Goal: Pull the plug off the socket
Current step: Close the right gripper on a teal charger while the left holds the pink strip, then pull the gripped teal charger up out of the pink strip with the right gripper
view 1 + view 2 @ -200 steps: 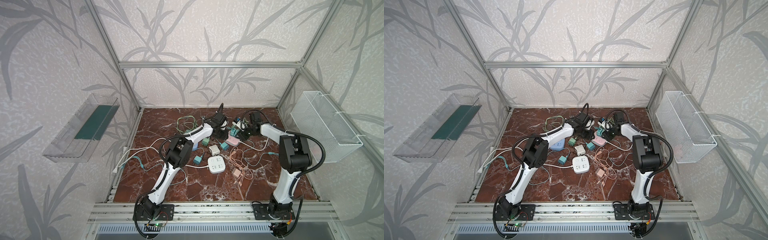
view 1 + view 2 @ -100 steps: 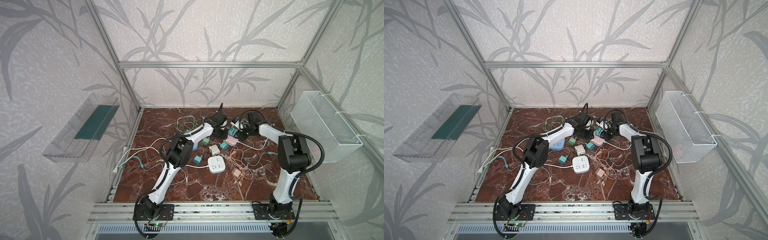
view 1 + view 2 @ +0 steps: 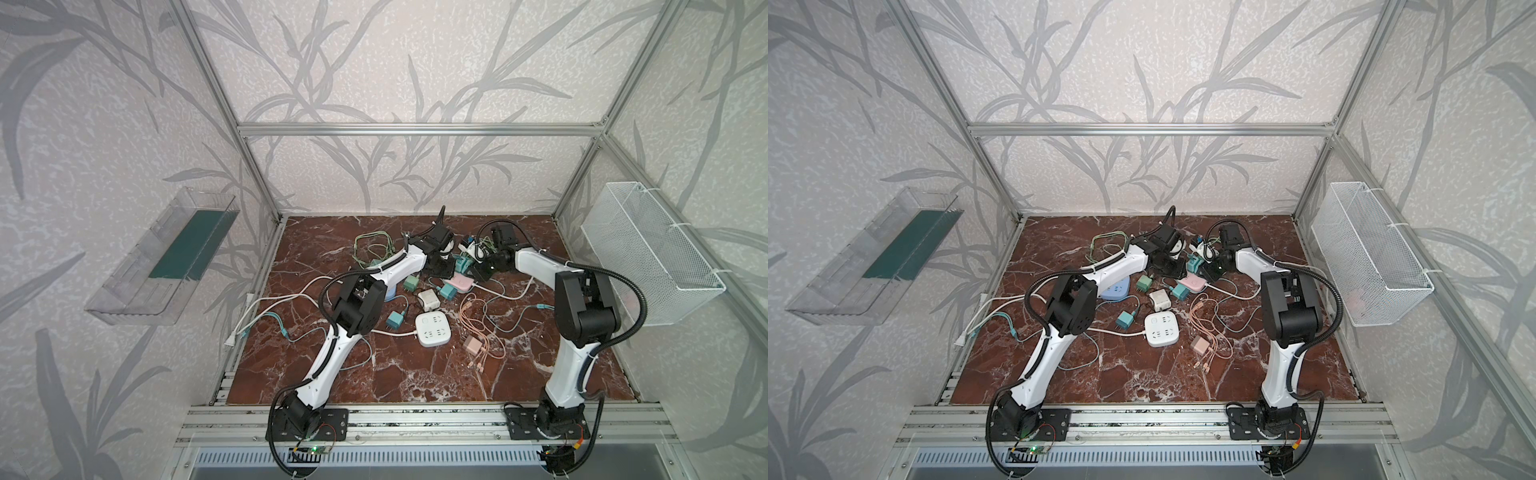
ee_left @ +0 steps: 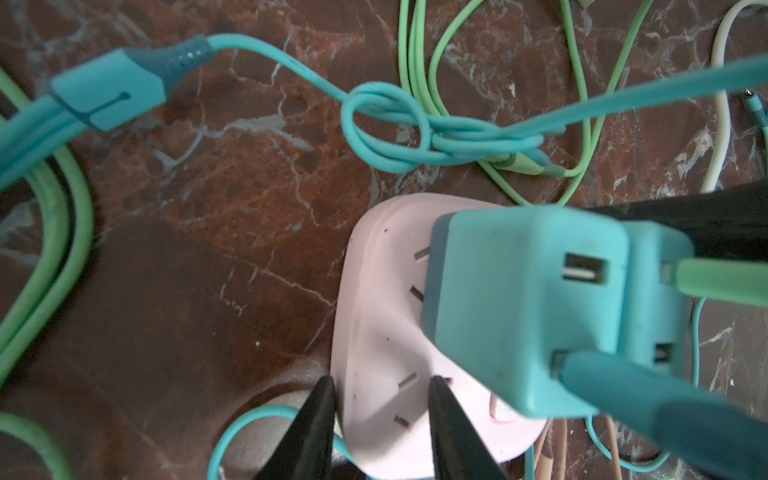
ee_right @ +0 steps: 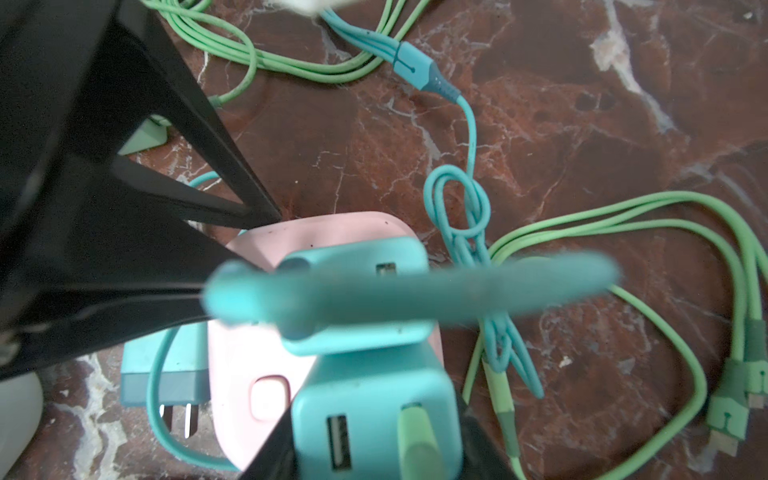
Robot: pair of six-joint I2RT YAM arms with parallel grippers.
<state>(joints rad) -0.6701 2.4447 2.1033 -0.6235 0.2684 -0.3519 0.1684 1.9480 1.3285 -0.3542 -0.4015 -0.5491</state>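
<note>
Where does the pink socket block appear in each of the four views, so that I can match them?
Top views: the pink socket block lies at the middle of the table, toward the back, between the two tools.
Left wrist: lower centre, partly under a teal plug.
Right wrist: lower centre, behind the teal plugs.
Shared landmark: the knotted teal cable shows in both wrist views only.

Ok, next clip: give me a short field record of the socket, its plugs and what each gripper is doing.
socket: pink power strip, flat on the marble table
plugs in socket: two teal chargers, side by side
left gripper: fingers straddle the pink strip's edge, pinning it
right gripper: shut on the teal charger with the green cable
stage: plug seemingly seated, not yet pulled
</note>
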